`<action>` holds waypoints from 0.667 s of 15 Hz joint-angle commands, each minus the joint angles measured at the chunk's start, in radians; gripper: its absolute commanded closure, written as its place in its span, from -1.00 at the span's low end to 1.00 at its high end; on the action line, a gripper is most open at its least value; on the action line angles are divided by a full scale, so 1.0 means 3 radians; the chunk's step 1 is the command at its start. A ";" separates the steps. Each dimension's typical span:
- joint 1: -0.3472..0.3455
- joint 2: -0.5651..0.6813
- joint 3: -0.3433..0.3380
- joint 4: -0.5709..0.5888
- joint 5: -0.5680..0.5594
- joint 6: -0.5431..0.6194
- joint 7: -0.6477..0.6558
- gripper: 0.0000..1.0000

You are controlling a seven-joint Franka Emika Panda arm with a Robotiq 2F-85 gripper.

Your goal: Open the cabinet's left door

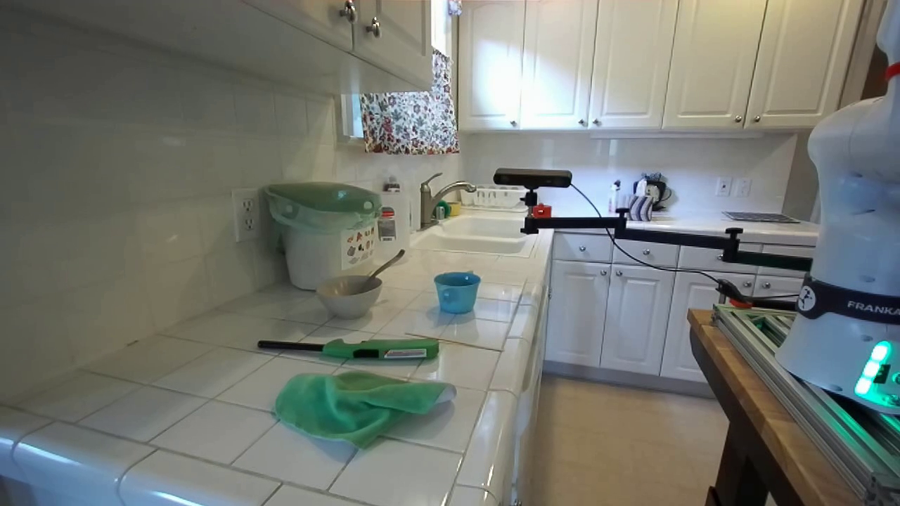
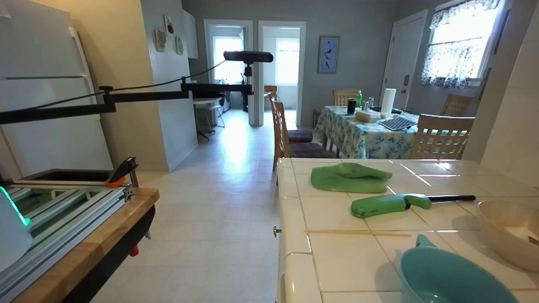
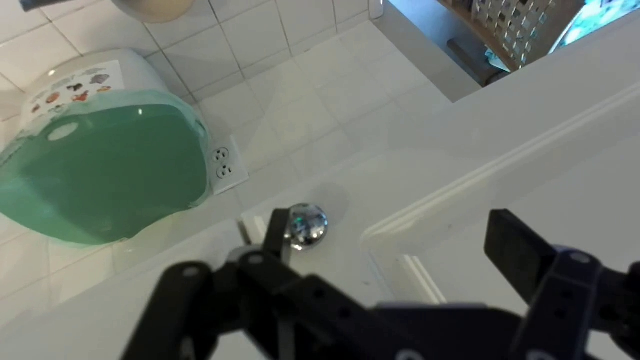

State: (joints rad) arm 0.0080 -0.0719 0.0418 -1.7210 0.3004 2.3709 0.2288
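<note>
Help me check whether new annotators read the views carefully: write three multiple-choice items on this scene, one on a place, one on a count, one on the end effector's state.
1. Where does the green lighter lie, judged against the green cloth and the blue cup?
A. under the cloth
B. between the two
C. inside the cup

2. How many knobs show on the near upper cabinet in an exterior view?
A. none
B. four
C. two

3. How does the end effector stand in the wrist view?
A. open
B. shut on the green cloth
C. shut and holding nothing

Right letters:
1 B: both exterior views show it with the cloth on one side and the cup on the other.
2 C: a pair sits near the doors' lower edges, one on each side of the seam.
3 A: its fingers stand well apart.
</note>
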 commanded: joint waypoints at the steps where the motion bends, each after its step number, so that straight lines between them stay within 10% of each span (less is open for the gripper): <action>1: 0.0019 -0.0006 -0.0101 0.0006 0.0274 -0.0109 -0.0412 -1.00; 10: -0.0004 0.0142 -0.0223 0.0102 0.0953 -0.0311 -0.1313 -1.00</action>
State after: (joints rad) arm 0.0079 -0.0496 -0.0111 -1.7200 0.5167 2.3120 -0.0526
